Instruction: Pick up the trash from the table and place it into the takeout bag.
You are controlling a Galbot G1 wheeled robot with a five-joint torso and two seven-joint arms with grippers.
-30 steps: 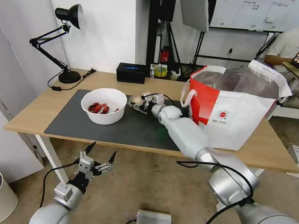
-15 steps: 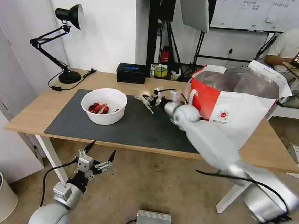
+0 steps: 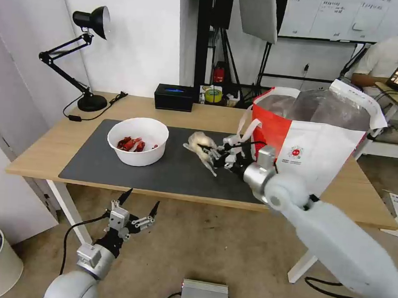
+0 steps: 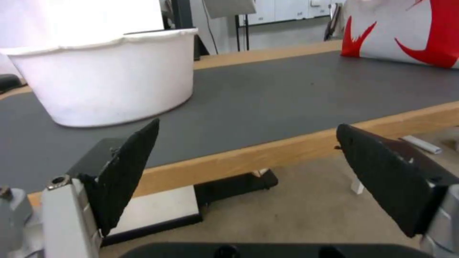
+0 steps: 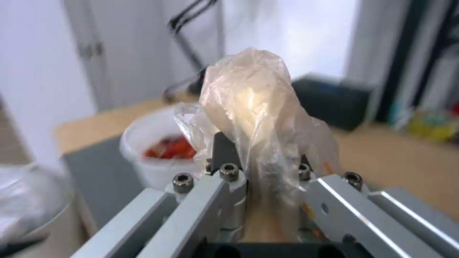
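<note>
Plastic wrap, crumpled into a thin, translucent beige plastic-wrap ball [image 5: 260,118], is sitting pinched between the closed fingers of the right gripper [image 3: 208,152], which is hanging in the air above the dark grey mat [image 3: 170,169] of the table [image 3: 47,151], between the bowl and the takeout bag. The right wrist view is showing the glossy, wrinkled film bulging up past the bolted silver finger mounts, with its lower end squeezed narrow between them; the head view is giving it as a pale lump at the gripper's tip.

The white round bowl [image 3: 137,140] is resting on the mat toward the robot's left, smooth-walled, with red shellfish scraps [image 3: 130,142] lying inside. The left wrist view is catching the bowl's plain outer wall and thick rim from the side, where the scraps are hidden. The takeout bag [image 3: 314,149] is standing boxy and upright at the table's right end, its white front carrying a small red round logo, its side panel red, its silver foil lining gaping at the top and a white loop handle drooping toward the gripper.

The left gripper [image 3: 137,206] is hanging in front of the table's front edge, its black, textured fingers [image 4: 131,168] spread wide and holding nothing.
</note>
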